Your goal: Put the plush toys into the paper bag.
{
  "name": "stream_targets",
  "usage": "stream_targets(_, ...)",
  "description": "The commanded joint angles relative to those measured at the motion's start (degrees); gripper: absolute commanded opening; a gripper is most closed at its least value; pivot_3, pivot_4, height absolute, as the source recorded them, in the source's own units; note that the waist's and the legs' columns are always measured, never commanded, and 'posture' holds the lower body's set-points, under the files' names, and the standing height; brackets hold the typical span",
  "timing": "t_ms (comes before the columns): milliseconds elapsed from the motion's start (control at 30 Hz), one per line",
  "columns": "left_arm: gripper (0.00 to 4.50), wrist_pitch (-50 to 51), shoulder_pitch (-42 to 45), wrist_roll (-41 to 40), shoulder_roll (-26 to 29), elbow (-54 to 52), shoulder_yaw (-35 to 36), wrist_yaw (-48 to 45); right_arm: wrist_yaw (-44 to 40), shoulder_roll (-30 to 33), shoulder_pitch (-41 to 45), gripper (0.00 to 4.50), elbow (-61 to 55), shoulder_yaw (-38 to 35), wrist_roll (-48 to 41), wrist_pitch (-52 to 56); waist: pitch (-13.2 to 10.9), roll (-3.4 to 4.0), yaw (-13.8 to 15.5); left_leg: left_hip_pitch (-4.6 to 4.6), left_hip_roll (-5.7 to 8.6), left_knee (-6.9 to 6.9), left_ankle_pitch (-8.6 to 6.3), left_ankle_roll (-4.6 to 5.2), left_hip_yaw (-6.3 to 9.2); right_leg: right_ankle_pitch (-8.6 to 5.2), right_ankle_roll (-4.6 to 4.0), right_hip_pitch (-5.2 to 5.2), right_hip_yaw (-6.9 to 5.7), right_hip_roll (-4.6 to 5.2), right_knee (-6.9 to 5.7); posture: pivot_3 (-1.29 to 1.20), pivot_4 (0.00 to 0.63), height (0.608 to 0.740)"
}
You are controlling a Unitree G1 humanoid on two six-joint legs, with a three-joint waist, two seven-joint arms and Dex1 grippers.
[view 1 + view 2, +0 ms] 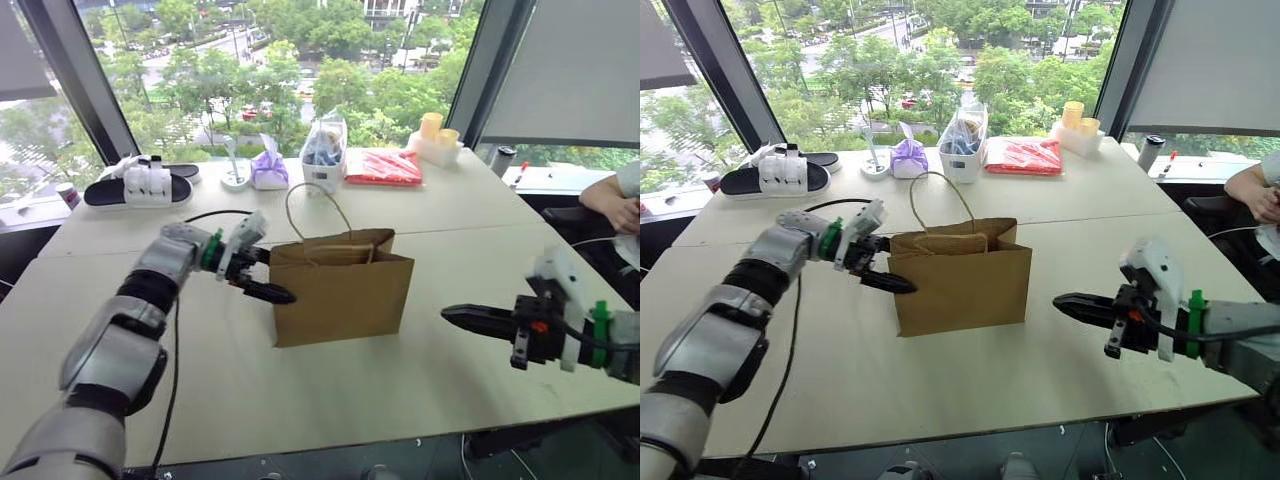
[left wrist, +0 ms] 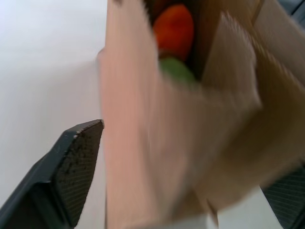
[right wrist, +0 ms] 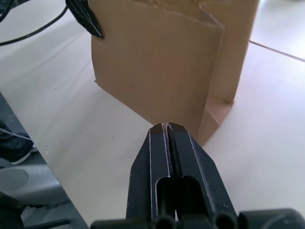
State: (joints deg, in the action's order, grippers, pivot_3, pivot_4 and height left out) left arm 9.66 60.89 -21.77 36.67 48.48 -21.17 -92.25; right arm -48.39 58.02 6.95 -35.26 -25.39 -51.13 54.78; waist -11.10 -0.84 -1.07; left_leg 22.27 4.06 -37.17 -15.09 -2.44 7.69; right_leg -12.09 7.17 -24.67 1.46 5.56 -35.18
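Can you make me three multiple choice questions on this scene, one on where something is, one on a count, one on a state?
1. Where is the orange plush toy?
A. inside the paper bag
B. on the black slipper
C. in the right hand

2. How many plush toys show inside the bag?
A. none
B. two
C. four

3. How does the right hand stand?
A. wide open
B. shut on a toy
C. shut, holding nothing

Answers: 1 A, the left wrist view shows it down in the bag. 2 B, orange above the green plush toy. 3 C, its fingers meet with nothing between.
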Motion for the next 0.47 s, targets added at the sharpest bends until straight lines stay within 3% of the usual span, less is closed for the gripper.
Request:
stream_targets(33, 4.46, 2.0, -5.1, 0.8, 5.4, -9.4, 4.9, 0.5, -3.3, 1.5, 3.2, 0.0, 2.0, 6.8, 3.9, -4.7, 0.0, 0.0, -0.1, 0.01, 0.0, 0.0, 0.0, 0.0, 0.01, 0.0, 0.0, 0.0, 0.0, 0.0, 0.0, 0.0, 0.15, 0.74)
stream_targets(233, 4.46, 16.1, -23.9, -6.4, 14.1, -41.3, 17.4, 11.0, -8.7, 0.6, 10.6, 0.0, 10.3, 18.5, 11.4, -11.5, 0.0, 0.01, 0.3, 0.11, -0.14, 0.01, 0.0, 0.0, 0.04, 0.0, 0.01, -0.13, 0.03, 0.06, -0.02, 0.0, 0.15, 0.74)
stream_targets(467, 4.46, 31.8, -41.4, -16.7, 12.5, -71.2, 31.3, 30.8, -13.5, 0.6, 15.3, 0.0, 16.6, 23.0, 15.5, -15.0, 0.0, 0.01, 0.5, 0.09, -0.1, -0.04, 0.0, -0.01, 0.1, -0.01, 0.01, -0.02, 0.01, 0.08, 0.03, 0.0, 0.15, 0.74)
